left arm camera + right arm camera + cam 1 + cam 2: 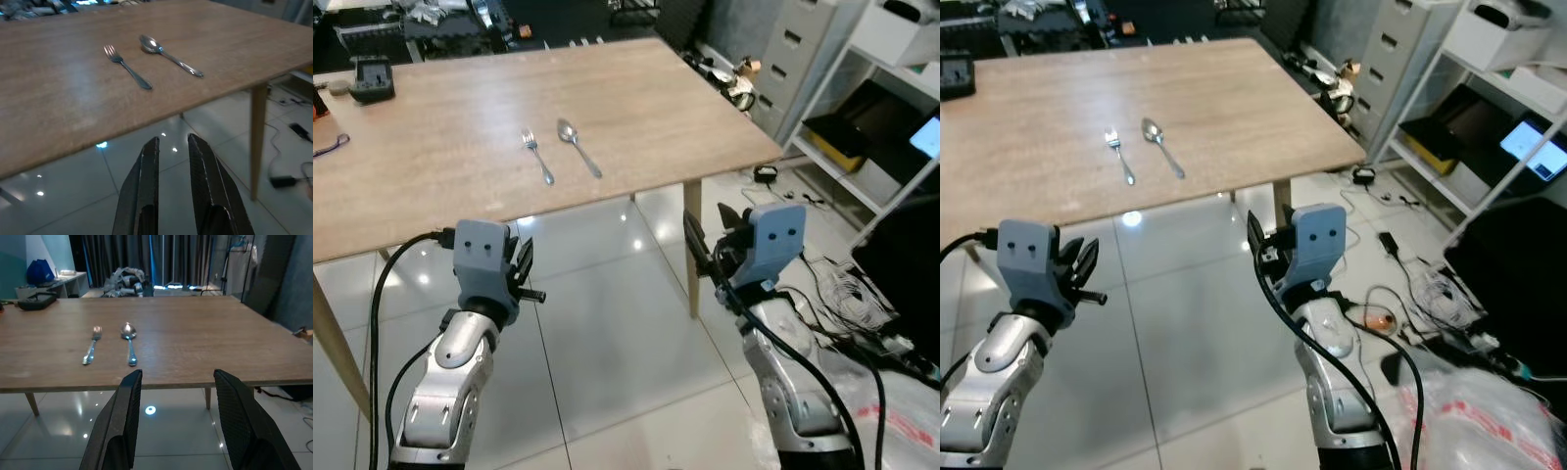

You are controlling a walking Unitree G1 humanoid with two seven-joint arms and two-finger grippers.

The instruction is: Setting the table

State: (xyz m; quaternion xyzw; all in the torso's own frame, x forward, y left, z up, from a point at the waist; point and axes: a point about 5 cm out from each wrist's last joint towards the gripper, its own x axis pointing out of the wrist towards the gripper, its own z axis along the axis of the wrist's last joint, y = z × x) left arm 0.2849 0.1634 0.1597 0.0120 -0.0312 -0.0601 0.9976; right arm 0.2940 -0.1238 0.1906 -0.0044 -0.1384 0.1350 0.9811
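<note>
I cannot read any words, numbers or signs here. Off to the side of my right gripper [710, 245], a small bright screen [1534, 147] glows on a shelf, but whatever is on it is too small for me to read. Far past my left gripper [522, 266], at the back of the table [431, 186], sits a dark box [372, 78], and I cannot make out any label on it.

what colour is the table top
Light wood-grain tan, the table top; clearest in the left eye view.
</note>
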